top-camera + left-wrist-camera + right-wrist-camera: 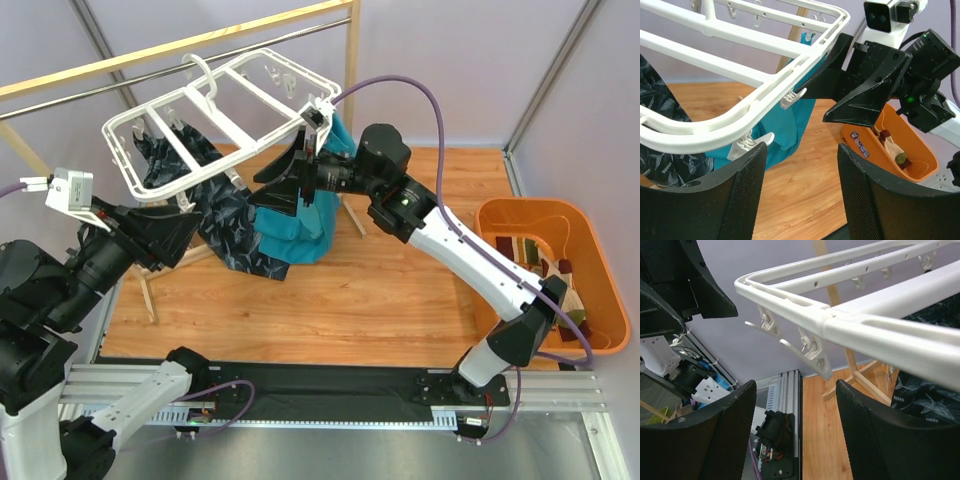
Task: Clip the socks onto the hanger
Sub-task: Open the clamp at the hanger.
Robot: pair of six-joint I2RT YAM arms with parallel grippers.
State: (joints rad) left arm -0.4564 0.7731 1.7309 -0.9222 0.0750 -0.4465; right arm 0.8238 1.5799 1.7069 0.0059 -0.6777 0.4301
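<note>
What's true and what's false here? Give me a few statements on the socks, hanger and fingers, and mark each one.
1. The socks lie in the orange bin. True.
2. One sock is already clipped to the hanger. False: only a teal cloth and a navy cloth hang from it.
3. The right fingers are shut on a clip. False: they are open, with nothing between them.
4. The left fingers are open and empty. True.
5. The hanger lies flat on the table. False: it hangs by its hook from the rail.
</note>
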